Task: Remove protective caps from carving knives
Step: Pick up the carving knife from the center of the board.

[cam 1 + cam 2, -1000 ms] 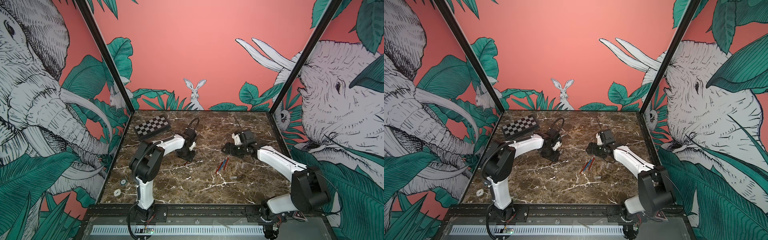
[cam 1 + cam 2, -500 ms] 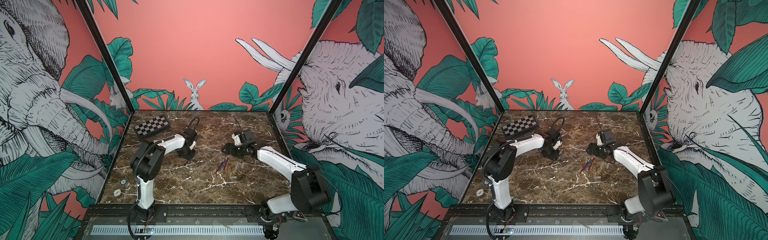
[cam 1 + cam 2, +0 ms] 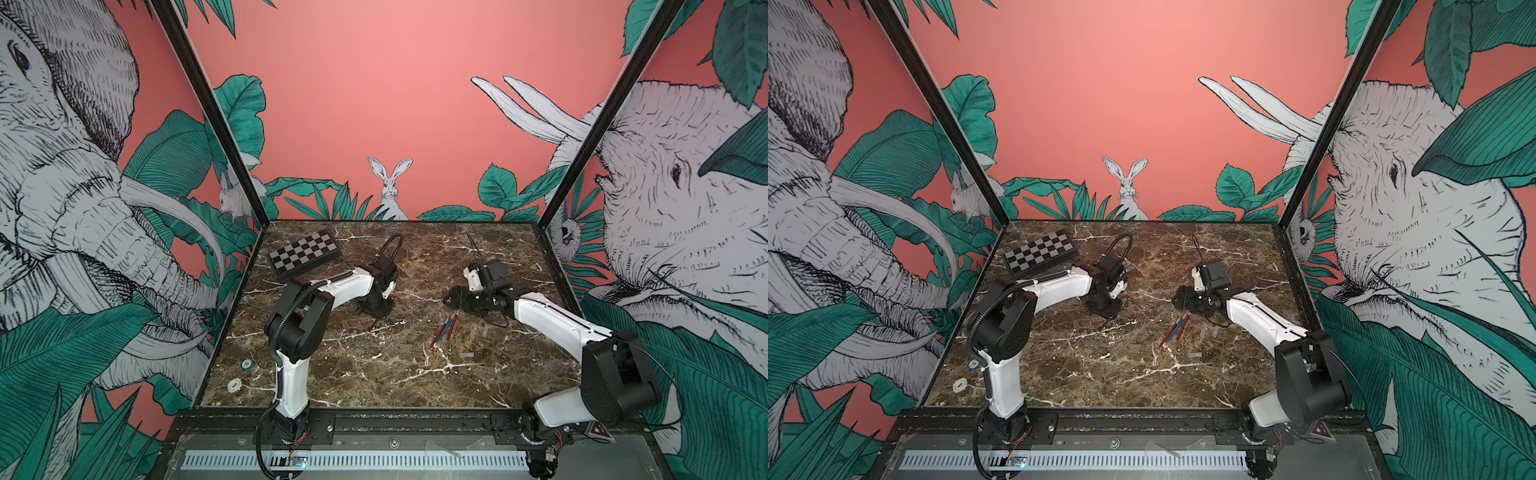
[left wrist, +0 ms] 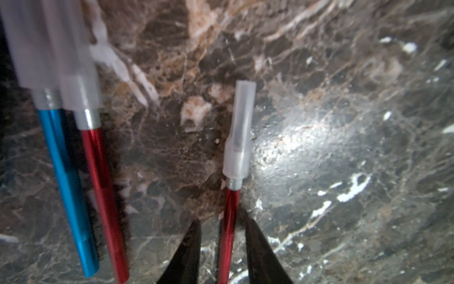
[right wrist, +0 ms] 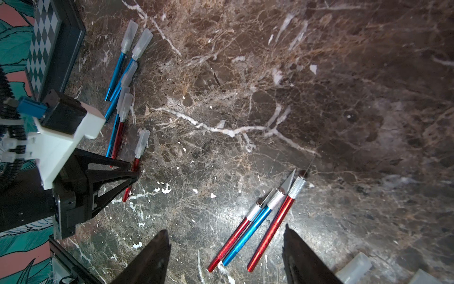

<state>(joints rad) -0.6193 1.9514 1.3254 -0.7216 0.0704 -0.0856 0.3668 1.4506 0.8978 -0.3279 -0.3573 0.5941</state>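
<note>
At the bottom centre of the left wrist view, the left gripper (image 4: pixel 221 221) stands with its jaws narrowly spread, one on each side of the red handle of a carving knife (image 4: pixel 232 196), with thin gaps showing. The knife lies flat on the marble table (image 4: pixel 356 118), its long axis in line with the jaws and running up-frame to its protective cap (image 4: pixel 239 127) at centre. Farther off, the right gripper (image 5: pixel 225 230) hangs with jaws spread wide over three uncapped knives (image 5: pixel 250 231); the left arm is nearer, so it should close first.
</note>
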